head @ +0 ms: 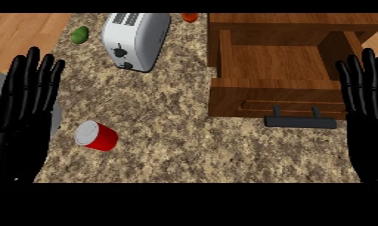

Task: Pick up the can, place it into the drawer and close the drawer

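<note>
Head view of the bench (192,135), no grasp yet begun. The red can (96,135) sits near the bench's left edge, its silver end showing toward the upper left; we cannot tell whether it stands or lies on its side. Just beside it, the left hand (26,105) rests at the view's left edge, fingers straight and spread, holding nothing. The right hand (362,100) rests likewise at the right edge, fingers straight and empty. The wooden drawer (273,62) stands open at the right, well apart from the can, its black handle (300,121) toward us. A white toaster (135,40), a green fruit (80,34) and an orange-red item (190,17) lie at the back. We judge two risks: the round can may roll toward the left edge if nudged before the fingers curl round it, and a low carry may strike the drawer's front wall
</note>
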Tool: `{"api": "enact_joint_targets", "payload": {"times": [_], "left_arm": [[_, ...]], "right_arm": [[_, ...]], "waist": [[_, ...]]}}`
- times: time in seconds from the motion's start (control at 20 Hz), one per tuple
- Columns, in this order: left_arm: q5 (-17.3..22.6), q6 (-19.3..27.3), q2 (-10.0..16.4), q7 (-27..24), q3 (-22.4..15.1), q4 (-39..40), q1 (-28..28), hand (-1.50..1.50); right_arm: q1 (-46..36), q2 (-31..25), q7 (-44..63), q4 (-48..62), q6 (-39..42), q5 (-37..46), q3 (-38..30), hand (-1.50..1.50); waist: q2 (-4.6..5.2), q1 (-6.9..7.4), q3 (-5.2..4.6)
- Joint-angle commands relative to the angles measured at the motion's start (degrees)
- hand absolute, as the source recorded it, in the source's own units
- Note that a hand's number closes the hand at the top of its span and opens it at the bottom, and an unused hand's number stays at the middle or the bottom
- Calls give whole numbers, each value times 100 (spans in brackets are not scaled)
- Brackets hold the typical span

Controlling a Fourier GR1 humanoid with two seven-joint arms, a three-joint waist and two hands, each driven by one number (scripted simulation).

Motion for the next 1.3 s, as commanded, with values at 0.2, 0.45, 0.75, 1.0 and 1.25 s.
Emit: {"api": "enact_joint_targets", "payload": {"times": [0.2, 0.45, 0.75, 1.0, 1.25], "left_arm": [[2161, -2582, 730, -280, -1067, -239, -21, -150], [2774, -4170, 2316, 169, -1004, 40, 843, -150], [4049, -6016, 3741, -768, 619, 856, 1281, -150], [4641, -6650, 4161, -791, 1086, 1655, 1148, -150], [4385, -6694, 3910, -410, 915, 2629, 382, -150]], "right_arm": [[-196, -50, -58, 35, 60, -33, -2, -150], [375, -1, 841, 555, -181, 90, -147, -150], [885, -54, 738, 359, -5, -75, -244, -150], [880, -73, 1126, -8, -47, 27, -169, -150], [954, -89, 612, 381, 138, -258, -489, -150]], "waist": [[61, -393, -166], [98, -141, -139], [61, -141, -120], [64, -171, -118], [74, -222, -117]]}}
